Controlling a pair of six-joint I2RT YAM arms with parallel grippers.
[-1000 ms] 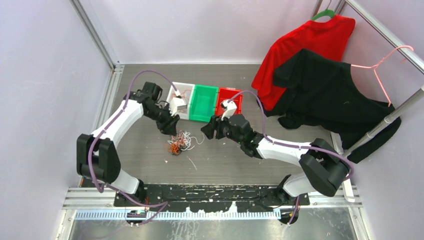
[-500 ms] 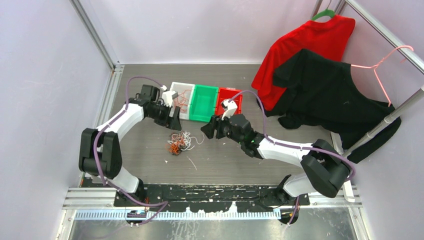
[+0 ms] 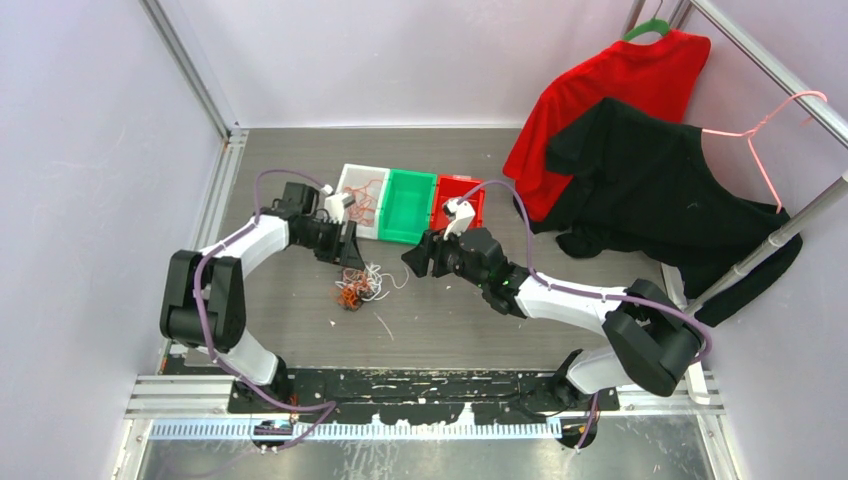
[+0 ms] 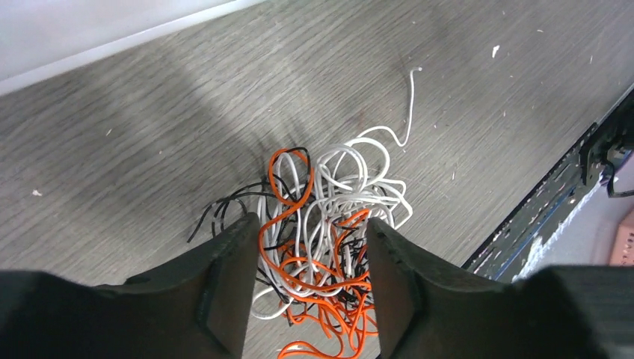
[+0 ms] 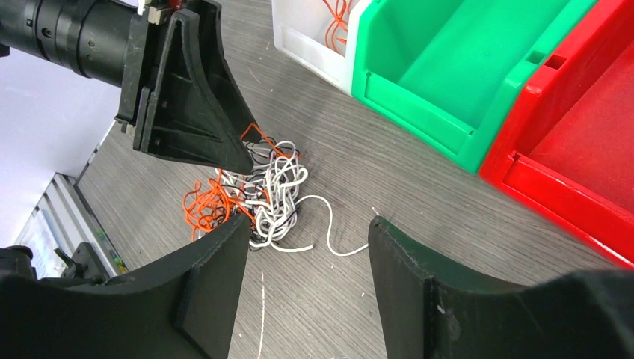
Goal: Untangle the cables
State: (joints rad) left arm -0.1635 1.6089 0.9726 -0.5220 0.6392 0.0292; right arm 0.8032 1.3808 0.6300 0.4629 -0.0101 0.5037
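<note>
My L gripper [image 4: 306, 228] & R gripper [image 5: 303, 224] hung spread by the cables [image 4: 336, 179].
White bin [image 5: 321, 56] held orange strands [image 5: 338, 11]; green bin [image 5: 441, 90], red bin [image 5: 576, 157] alongside.

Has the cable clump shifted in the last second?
No. The cables lie in the same spot, just on the near side of the white bin.
</note>
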